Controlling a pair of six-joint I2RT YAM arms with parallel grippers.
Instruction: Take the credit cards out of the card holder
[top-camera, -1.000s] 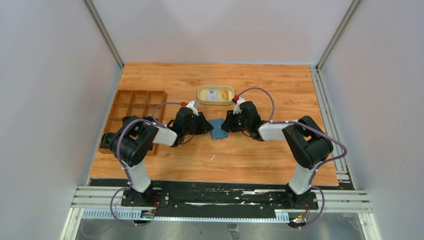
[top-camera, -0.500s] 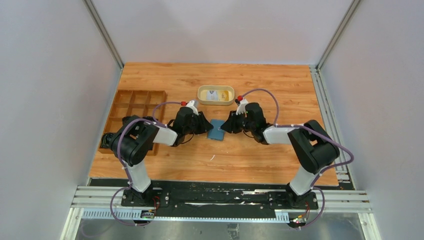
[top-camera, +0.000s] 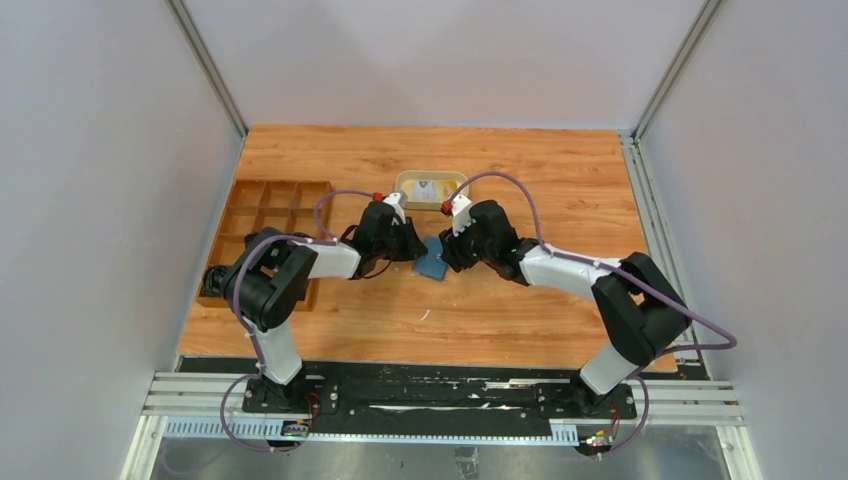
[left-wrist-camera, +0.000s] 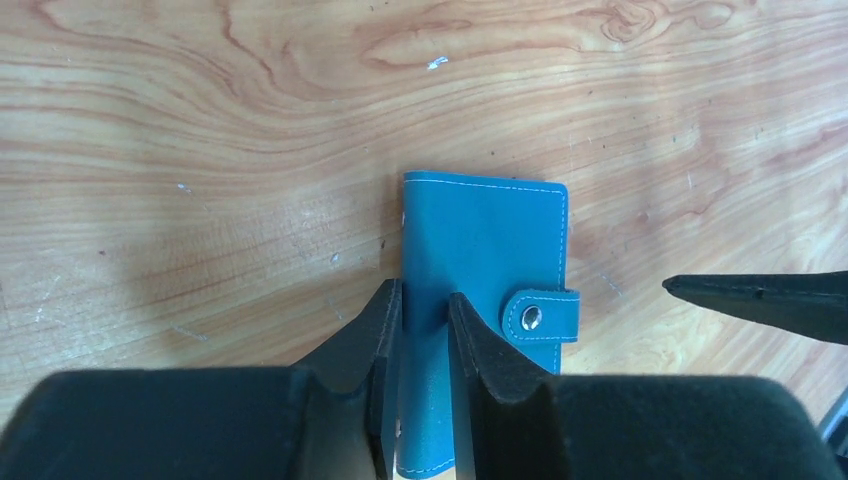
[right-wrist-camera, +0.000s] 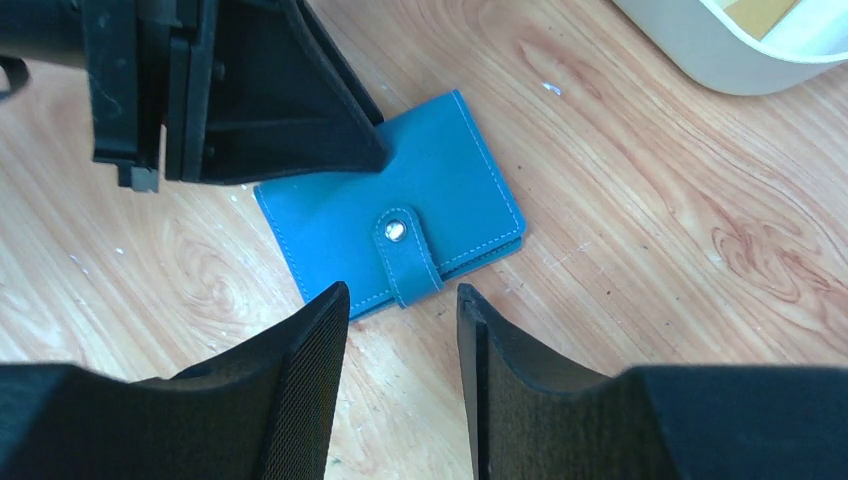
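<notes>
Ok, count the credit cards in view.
2, both in the beige tray: a whitish printed card toward its left in the top view and a yellowish card at its right. More may be hidden inside the shut card holder.

The card holder (right-wrist-camera: 440, 180) is a small teal-blue book-fold wallet with pale stitching along its edges. It is folded shut, and its snap tab (right-wrist-camera: 405, 255) is wrapped over the open edge and fastened by a metal stud. It lies cover-up near the middle of the wooden table (right-wrist-camera: 650, 250). Beyond it and apart from it, two flat pieces that look like credit cards, one whitish (top-camera: 428, 189) and one yellowish (top-camera: 453, 188), rest inside the oval beige tray (top-camera: 401, 190).
</notes>
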